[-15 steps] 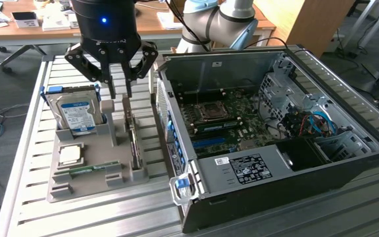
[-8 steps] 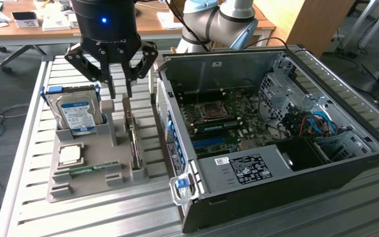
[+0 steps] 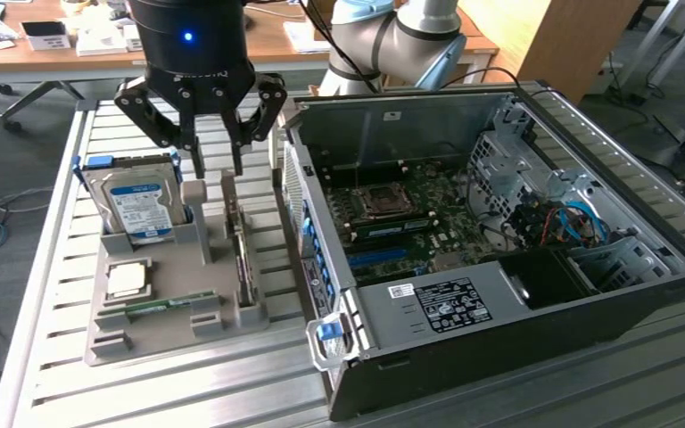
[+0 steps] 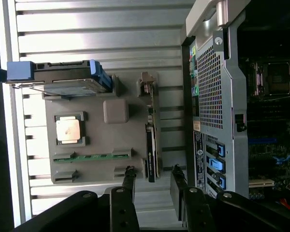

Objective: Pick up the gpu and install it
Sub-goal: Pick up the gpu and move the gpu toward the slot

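The gpu stands on edge in a slot of the grey parts tray, on the side nearest the computer case. In the wrist view the gpu is a thin dark strip with its silver bracket at the far end. My gripper hangs well above the card, open. Its two black fingers stand to either side of the card's line, and nothing is held between them. The open computer case lies on the exterior view's right, with the motherboard exposed.
In the tray are a silver hard drive with a blue label, a processor chip and a narrow green memory stick. The slatted metal table carries everything. The case's rear wall rises close beside the tray.
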`<act>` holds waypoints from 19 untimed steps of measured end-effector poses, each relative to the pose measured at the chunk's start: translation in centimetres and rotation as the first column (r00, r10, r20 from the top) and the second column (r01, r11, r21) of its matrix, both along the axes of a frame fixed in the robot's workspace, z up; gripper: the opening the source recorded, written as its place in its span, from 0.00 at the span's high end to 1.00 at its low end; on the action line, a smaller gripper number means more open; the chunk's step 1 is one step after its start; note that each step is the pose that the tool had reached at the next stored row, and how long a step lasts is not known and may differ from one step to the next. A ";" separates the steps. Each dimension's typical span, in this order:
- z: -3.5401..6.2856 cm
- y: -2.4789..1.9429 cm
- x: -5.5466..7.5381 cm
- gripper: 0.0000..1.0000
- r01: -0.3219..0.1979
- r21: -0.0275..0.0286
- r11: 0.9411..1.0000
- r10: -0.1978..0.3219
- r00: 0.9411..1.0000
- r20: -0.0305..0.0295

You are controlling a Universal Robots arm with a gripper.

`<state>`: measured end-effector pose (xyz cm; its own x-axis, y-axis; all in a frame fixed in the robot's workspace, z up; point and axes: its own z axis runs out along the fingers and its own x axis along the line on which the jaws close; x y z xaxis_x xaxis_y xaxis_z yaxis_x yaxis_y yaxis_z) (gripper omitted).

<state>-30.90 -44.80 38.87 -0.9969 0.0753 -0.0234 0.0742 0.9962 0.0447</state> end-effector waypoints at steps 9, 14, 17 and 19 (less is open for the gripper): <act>-0.30 0.00 0.0 0.57 0.000 0.000 1.000 0.000 1.000 0.000; -0.31 0.00 0.0 0.57 0.000 0.000 1.000 0.000 1.000 0.000; -0.33 0.00 0.0 0.57 0.000 0.000 1.000 0.000 1.000 0.000; -0.42 0.00 0.0 0.57 0.000 0.000 1.000 0.000 1.000 0.000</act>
